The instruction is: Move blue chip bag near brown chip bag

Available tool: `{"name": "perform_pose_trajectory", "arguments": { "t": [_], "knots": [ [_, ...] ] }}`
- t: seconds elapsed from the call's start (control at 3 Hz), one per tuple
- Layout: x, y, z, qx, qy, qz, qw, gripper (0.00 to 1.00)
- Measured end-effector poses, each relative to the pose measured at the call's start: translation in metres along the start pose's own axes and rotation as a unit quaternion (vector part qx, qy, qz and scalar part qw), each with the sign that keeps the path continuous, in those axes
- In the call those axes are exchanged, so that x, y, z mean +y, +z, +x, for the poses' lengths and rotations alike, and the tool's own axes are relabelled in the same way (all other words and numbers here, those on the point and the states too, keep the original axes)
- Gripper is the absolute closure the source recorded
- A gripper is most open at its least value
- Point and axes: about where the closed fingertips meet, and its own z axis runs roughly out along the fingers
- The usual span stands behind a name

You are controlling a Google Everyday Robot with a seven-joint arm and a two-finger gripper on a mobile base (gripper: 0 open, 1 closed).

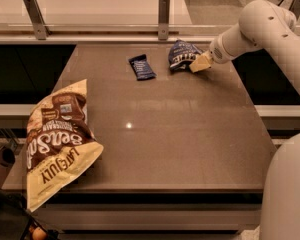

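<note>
The blue chip bag [181, 54] is a crinkly navy bag with white lettering, lying at the far right of the table top. My gripper [199, 63] reaches in from the right and sits right against the bag's right edge, its cream fingertips touching or overlapping it. The brown chip bag [57, 140], large with a brown centre and cream-yellow ends, lies at the near left corner, hanging partly over the table's front edge. The two bags are far apart, on opposite corners.
A small narrow dark-blue bar wrapper [142, 67] lies left of the blue bag. A glass rail with metal posts [163, 11] runs along the table's far edge. My white arm [260, 29] spans the right side.
</note>
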Motion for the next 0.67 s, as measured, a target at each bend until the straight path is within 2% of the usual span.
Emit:
{"name": "perform_pose_trajectory", "arguments": {
  "t": [0.67],
  "knots": [
    [-0.0001, -0.0005, -0.0004, 0.000, 0.000, 0.000, 1.0000, 1.00]
  ]
}}
